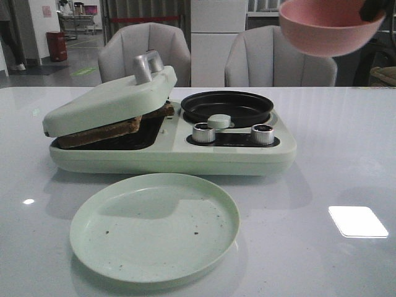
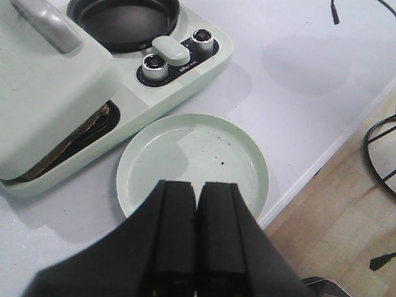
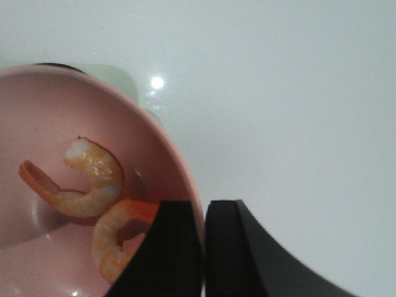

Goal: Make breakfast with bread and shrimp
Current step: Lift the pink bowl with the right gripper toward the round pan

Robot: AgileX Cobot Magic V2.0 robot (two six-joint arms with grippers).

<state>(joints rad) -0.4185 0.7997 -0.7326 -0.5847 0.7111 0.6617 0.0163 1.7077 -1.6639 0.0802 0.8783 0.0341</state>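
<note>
- On the white table (image 1: 346, 154) in front view: pale green breakfast maker (image 1: 185, 151) w/ lid (image 1: 111, 102) propped ajar by the bread (image 1: 105, 130), dark-crusted slices sticking out between lid and grill plate.
- Black frying pan (image 1: 226, 106) sits on the maker's right half, two silver knobs (image 1: 203, 132) just below it.
- Green plate (image 1: 154, 226) lies near the front of the maker, a few dark crumbs on it.
- Pink bowl (image 1: 328, 28) hangs up in the air at upper right, above and right of the pan; the holder is mostly cut off at the frame edge.
- Left wrist view: left gripper (image 2: 197, 247) hovers above the plate's near rim, fingers nearly closed w/ nothing between them. Bread edge shows under the lid.
- Right wrist view: right gripper (image 3: 204, 247) pinches the bowl's rim, one finger inside, one outside. Shrimp (image 3: 86, 182), two orange-pink curls, lie inside the bowl touching each other, next to the inner finger. Table well below.
</note>
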